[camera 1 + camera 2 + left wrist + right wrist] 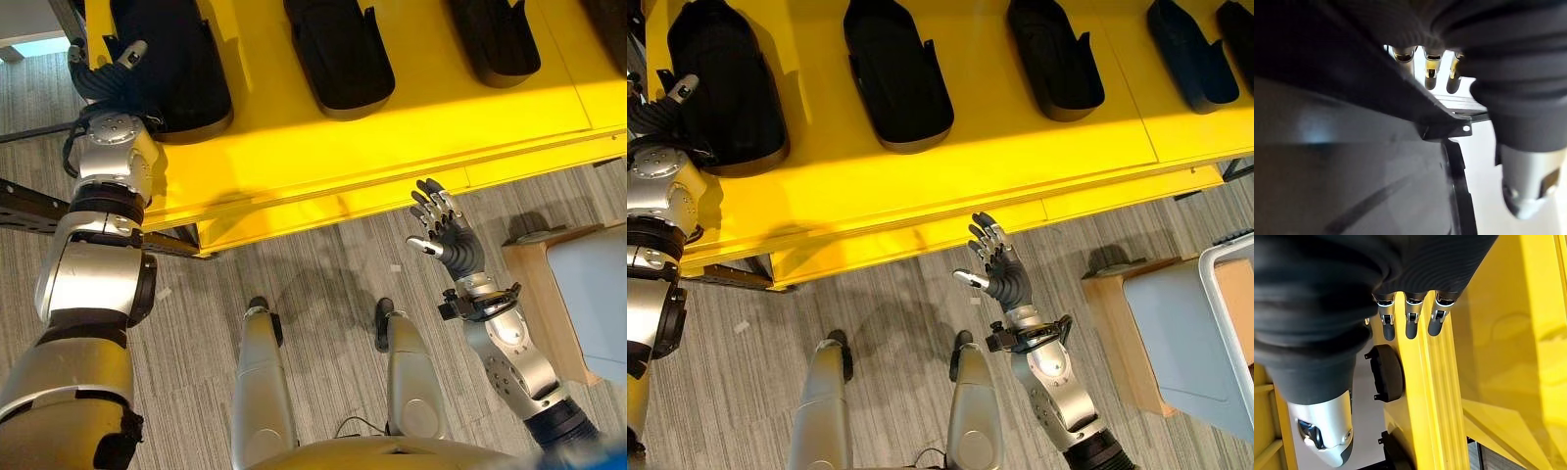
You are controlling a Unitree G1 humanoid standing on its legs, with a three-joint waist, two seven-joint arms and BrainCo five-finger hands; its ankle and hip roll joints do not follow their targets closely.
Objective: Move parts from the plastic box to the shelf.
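Black parts point(898, 73) lie in a row on the yellow shelf point(950, 166); the left hand point(110, 73) rests against the leftmost part point(171, 64), grip indeterminate, while the right hand point(997, 266) hovers below the shelf edge, fingers extended, empty.

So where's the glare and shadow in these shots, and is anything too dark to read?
Left eye view: a bright sunlit band crosses the yellow shelf, its front edge in shade. Left wrist view: the black part is dark and blurred beside the left hand. Right wrist view: the right hand hangs against the unevenly lit shelf.
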